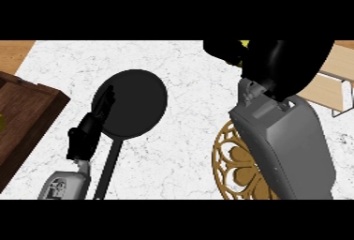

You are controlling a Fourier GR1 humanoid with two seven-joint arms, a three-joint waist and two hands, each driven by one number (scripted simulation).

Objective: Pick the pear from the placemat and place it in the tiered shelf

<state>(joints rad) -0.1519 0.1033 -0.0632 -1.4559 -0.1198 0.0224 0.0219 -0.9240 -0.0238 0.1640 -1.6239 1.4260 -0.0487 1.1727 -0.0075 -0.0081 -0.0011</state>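
Observation:
My right hand is high in the view, near the counter's far edge, with its fingers curled round the pear. Only small yellow-green slivers of the pear show past the black fingers. The grey right forearm runs down from the hand and covers much of the round golden openwork placemat at the lower right. Just right of the hand stands the light wooden tiered shelf with a thin metal frame. At the lower left my left hand rests open, fingers up, over the edge of a black pan.
A black frying pan lies left of centre, its handle pointing to the lower edge. A dark brown wooden box sits at the left edge. The white marble counter shows between pan and placemat.

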